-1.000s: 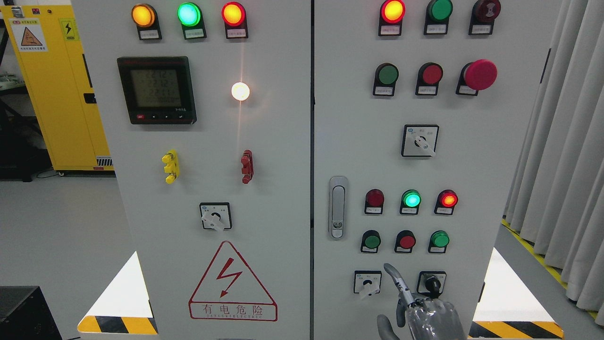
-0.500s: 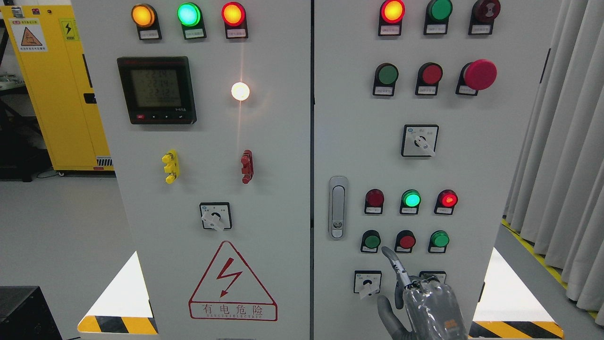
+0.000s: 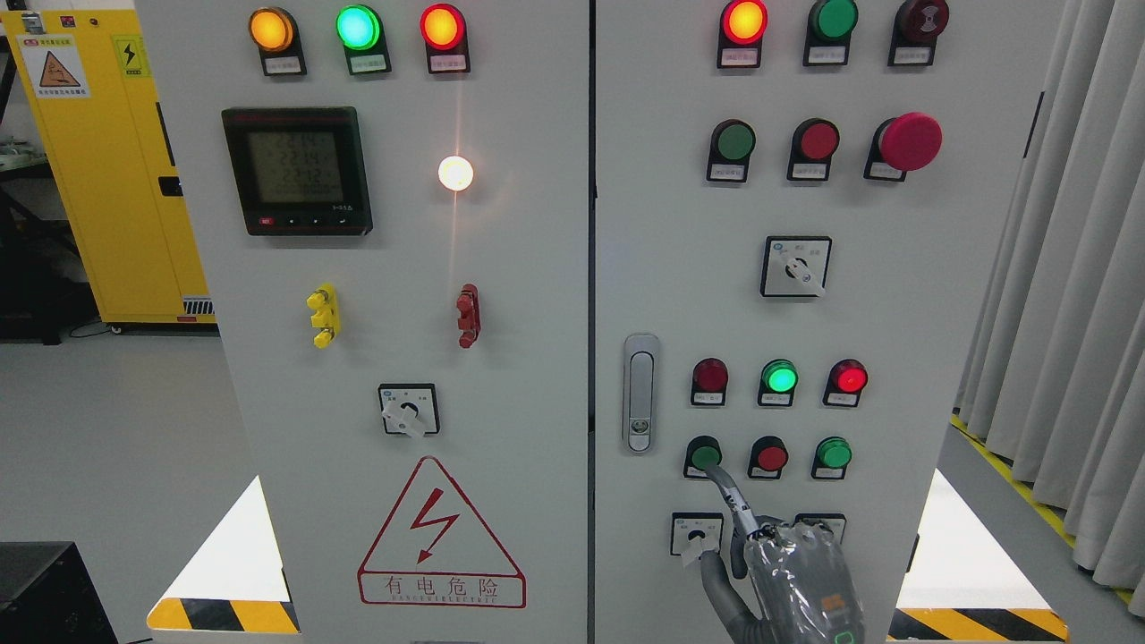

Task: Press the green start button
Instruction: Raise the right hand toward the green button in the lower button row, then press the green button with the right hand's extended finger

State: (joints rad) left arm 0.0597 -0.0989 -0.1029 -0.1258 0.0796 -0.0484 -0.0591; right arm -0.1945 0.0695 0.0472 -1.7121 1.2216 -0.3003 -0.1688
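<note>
One hand [image 3: 787,572] shows, the right, coming up from the bottom edge right of the middle, wrapped in clear film. Its index finger [image 3: 729,496] is stretched out alone, running up and to the left, and its tip lies on the lower edge of the green start button [image 3: 705,455]. The other fingers are curled in against the palm and hold nothing; the thumb [image 3: 716,581] points up to the left of the palm.

That button sits on the right-hand cabinet door [image 3: 894,313], low down, as the leftmost of a row of three, with a red button [image 3: 770,457] just beside it and another green button [image 3: 834,453] further right. It is round, so it has no long axis to speak of; its face points straight out of the door toward the camera.

Above the row stand three indicator lamps [image 3: 780,377], the middle one lit green and the right one lit red. Left of the button, near it, is the door handle [image 3: 640,394], upright, and past that the seam between the two doors. Below the button is a selector switch [image 3: 697,534], partly behind the finger and thumb, and a second one [image 3: 827,521] is mostly hidden by the hand. Bare door panel lies between the button row and the switches, and again to the right of the far green button up to the door's edge.
</note>
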